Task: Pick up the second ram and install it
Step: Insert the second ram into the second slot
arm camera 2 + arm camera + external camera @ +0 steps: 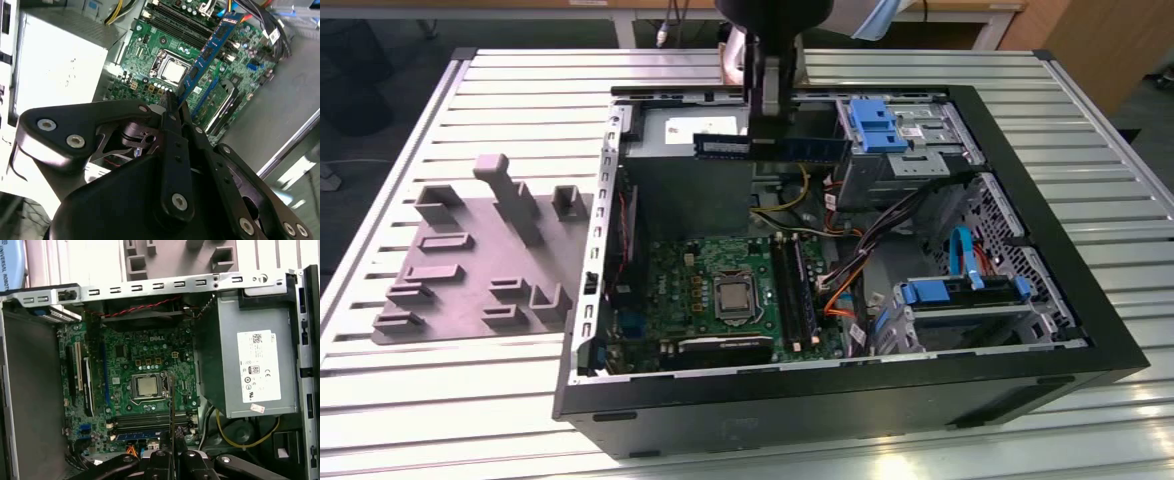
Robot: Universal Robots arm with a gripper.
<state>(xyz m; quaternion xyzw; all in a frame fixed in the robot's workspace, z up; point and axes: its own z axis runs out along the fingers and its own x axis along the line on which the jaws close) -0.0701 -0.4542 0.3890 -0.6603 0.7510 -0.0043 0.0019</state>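
The second ram [767, 147] hangs level in the air above the open computer case [1041, 330], clamped at its middle by the claw [767, 125], whose fingers are closed on it. In the second wrist view the blue stick [207, 55] juts out from between the fingertips [172, 107], well above the green motherboard [160, 50]. In the first wrist view it appears edge-on [171, 405] over the processor socket [146, 385] and the black slots [145, 419]. A grey moulded tray [474, 255] lies on the slatted table [454, 400], beside the case toward the exterior view's left edge.
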